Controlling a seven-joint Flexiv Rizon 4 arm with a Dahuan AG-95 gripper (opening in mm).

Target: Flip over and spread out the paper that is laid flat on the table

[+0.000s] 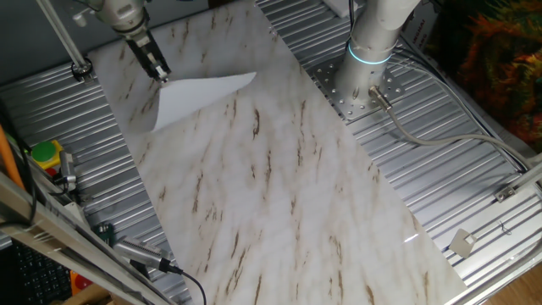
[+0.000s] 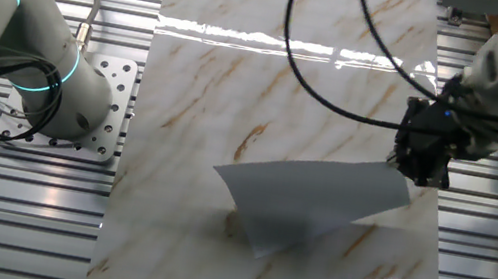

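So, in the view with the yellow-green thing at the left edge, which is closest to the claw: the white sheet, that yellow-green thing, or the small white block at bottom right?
1. The thin white paper sheet, pinched at its corner by the gripper.
2. The yellow-green object, at the left edge, on the ribbed metal.
3. The small white block, far off at the lower right.

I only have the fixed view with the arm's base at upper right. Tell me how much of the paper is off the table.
Observer: In the other fixed view the paper slopes up from one low corner near the table to the edge at the hand.
Operator: Report the grip.
Observer: The hand pinches the sheet's raised right edge.
Operator: Check beneath it.
Observer: A grey shadow lies under the lifted part; only the lower corner seems to touch the marble.
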